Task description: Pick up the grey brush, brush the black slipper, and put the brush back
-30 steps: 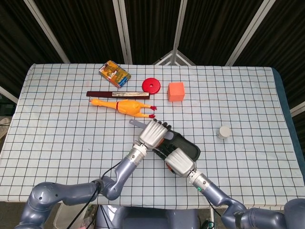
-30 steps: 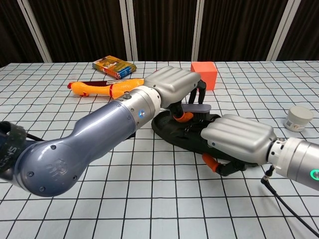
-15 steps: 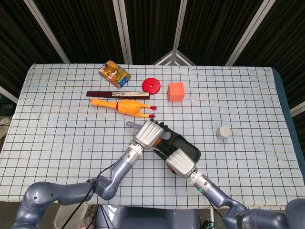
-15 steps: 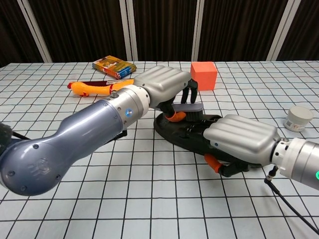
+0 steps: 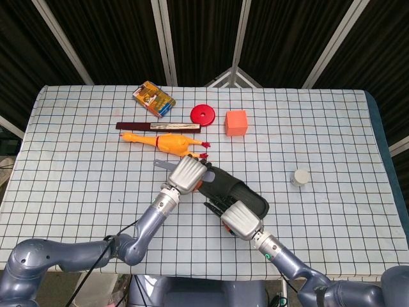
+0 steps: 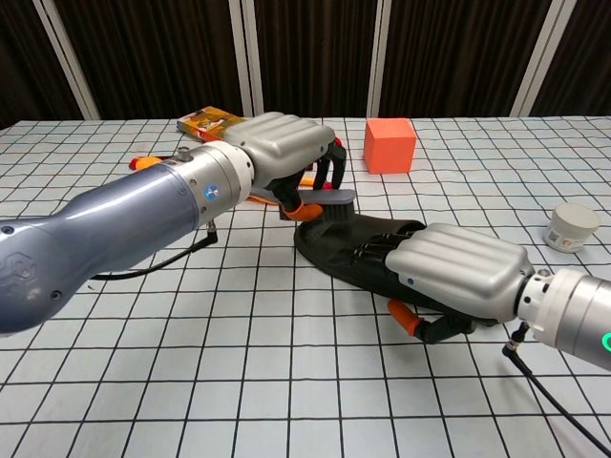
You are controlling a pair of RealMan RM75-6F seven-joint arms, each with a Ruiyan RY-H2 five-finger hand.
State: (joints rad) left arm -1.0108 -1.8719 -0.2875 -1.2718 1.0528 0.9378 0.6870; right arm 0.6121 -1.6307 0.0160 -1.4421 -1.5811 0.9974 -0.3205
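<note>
The counter (image 5: 77,166) is covered by a white cloth with a black grid, and behind it hang dark curtains (image 5: 287,38) crossed by pale slanted metal bars. Along the far side lie a colourful box (image 5: 153,98), a red disc (image 5: 203,115), an orange cube (image 5: 236,123), a dark red flat bar (image 5: 156,127) and, just in front of the bar, a yellow rubber chicken (image 5: 167,142); a small white jar (image 5: 300,176) stands well apart to the right. The black slipper (image 5: 241,194) lies near the middle of the counter, running diagonally from upper left to lower right in the head view. The left arm reaches in from the lower left, and the left hand (image 5: 186,174) is held palm down at the slipper's upper-left end, its fingers (image 6: 329,170) curled around the grey brush (image 6: 325,198), whose handle sticks out to the left of the hand in the head view. In the chest view the brush head sits at the far tip of the slipper; whether the bristles touch it cannot be told. The right arm comes in from the lower right, and the right hand (image 6: 458,275) lies over the slipper's other end, fingers wrapped down over its edge and holding it against the cloth.
</note>
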